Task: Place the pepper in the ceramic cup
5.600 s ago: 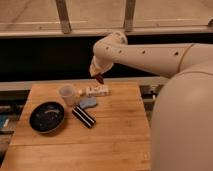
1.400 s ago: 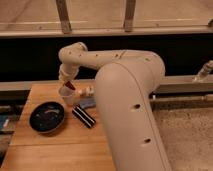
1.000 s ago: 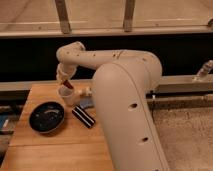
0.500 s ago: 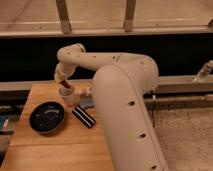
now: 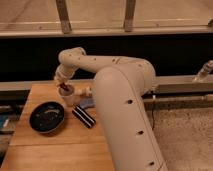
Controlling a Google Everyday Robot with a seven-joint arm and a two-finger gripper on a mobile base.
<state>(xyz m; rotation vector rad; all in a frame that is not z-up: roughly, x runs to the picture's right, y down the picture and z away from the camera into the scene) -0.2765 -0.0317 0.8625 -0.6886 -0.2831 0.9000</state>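
Since a few seconds back the arm has swung left across the wooden table [image 5: 60, 145], and the gripper [image 5: 64, 86] now sits right over the ceramic cup [image 5: 69, 96], just at its rim. The gripper points down at a slant. A dark red bit at the cup's mouth looks like the pepper [image 5: 65, 88], right at the gripper tip. Dark plate [image 5: 46, 116] sits front-left of the cup, and the black bar with white stripes [image 5: 84, 116] lies just beside it on the right.
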